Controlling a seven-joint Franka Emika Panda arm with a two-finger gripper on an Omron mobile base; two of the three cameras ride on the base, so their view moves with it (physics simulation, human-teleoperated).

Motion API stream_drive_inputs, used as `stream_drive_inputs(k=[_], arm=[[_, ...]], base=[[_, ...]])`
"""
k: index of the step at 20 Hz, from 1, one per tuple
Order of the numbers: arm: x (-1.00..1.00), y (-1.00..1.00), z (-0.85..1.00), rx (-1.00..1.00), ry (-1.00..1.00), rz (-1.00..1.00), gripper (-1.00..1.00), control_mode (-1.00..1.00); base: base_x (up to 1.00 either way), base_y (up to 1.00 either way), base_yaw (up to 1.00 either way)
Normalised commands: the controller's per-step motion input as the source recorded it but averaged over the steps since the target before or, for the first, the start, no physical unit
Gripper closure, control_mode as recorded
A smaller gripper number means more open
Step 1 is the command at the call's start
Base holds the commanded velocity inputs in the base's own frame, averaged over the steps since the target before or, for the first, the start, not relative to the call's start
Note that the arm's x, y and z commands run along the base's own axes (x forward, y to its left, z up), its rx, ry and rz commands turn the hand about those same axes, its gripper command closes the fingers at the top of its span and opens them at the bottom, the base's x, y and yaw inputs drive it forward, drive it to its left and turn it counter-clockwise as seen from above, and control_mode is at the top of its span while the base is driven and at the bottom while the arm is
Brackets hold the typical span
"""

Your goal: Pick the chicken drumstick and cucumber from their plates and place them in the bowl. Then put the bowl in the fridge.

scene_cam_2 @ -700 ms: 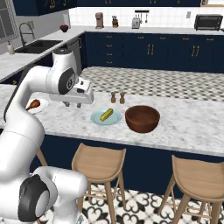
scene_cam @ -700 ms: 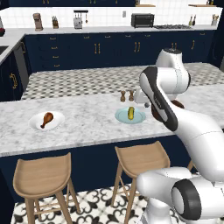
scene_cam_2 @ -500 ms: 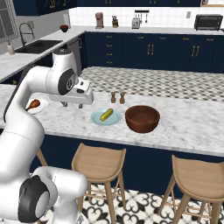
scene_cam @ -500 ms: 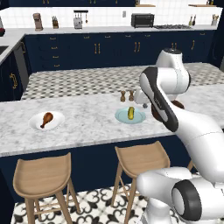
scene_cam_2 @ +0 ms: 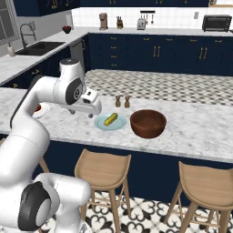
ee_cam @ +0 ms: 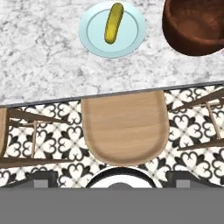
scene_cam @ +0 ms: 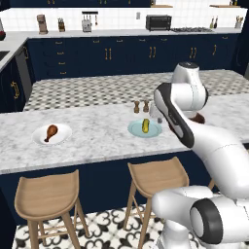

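The arm has visibly moved; the released gripper (scene_cam_2: 93, 108) hangs near the marble table's (scene_cam_2: 191, 132) front edge, above a stool (ee_cam: 124, 127).

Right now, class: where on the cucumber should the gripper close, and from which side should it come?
Probably from above, across the middle of the cucumber: it lies flat on the pale blue plate, long and narrow, so jaws should straddle its short width.
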Motion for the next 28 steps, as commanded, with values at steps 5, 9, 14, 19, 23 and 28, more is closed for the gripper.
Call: stream_drive_inputs(k=[5,9,14,19,23,28], arm=[[0.73,0.00,-0.53,-0.02,0.05,-0.29,-1.00,-1.00],[0.79,-0.03,-0.28,0.00,0.09,-0.11,-1.00,-1.00],[0.62,-0.15,-0.15,0.00,0.13,-0.01,-1.00,-1.00],[0.61,-0.24,-0.24,0.00,0.11,0.00,-1.00,-1.00],[0.61,0.00,-0.35,0.01,0.08,0.00,-1.00,-1.00],[0.52,0.01,-0.39,0.00,0.11,0.00,-1.00,-1.00]], base=[[0.00,0.00,0.00],[0.00,0.00,0.00],[0.00,0.00,0.00],[0.00,0.00,0.00],[0.00,0.00,0.00],[0.00,0.00,0.00]])
